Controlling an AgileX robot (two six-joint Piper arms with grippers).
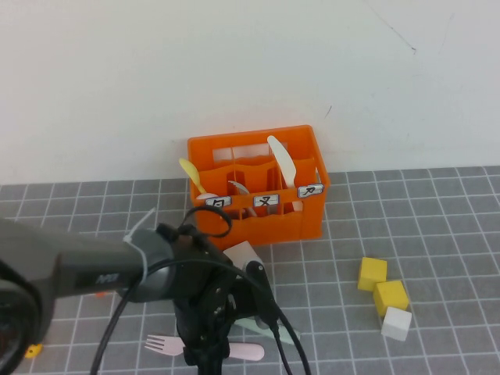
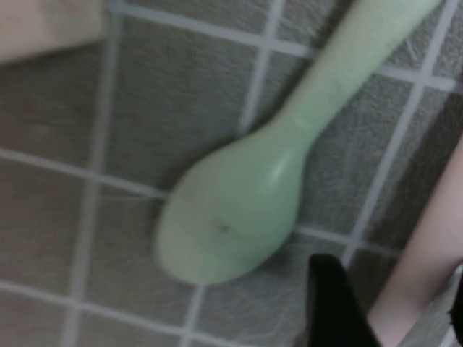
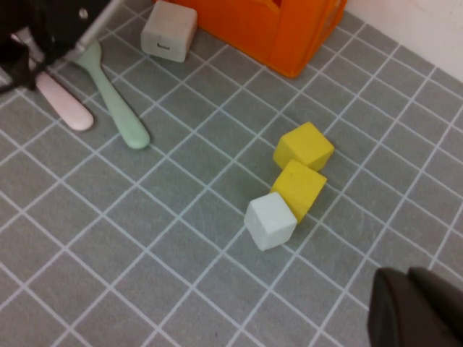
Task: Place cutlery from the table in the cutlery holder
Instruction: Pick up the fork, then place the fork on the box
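The pink fork (image 1: 166, 344) lies flat on the table (image 1: 406, 234), in front of the orange cutlery holder (image 1: 269, 226). My left gripper (image 1: 211, 349) is down over the middle of the fork. In the left wrist view the fork's handle (image 2: 427, 260) runs between the black fingers (image 2: 333, 307), which stand open around it (image 2: 391, 289). The mint-green spoon (image 2: 231, 224) lies just beside it, partly hidden under the arm (image 1: 262, 326). My right gripper (image 3: 409, 275) hovers shut over bare table, to the right of the cubes.
A white cube (image 1: 244, 254) sits between the crate and my left arm. Two yellow cubes (image 1: 373, 273) (image 1: 391, 296) and a white one (image 1: 397, 323) lie to the right. A yellow spoon (image 1: 190, 176) and a cream knife (image 1: 283, 162) stand in the crate.
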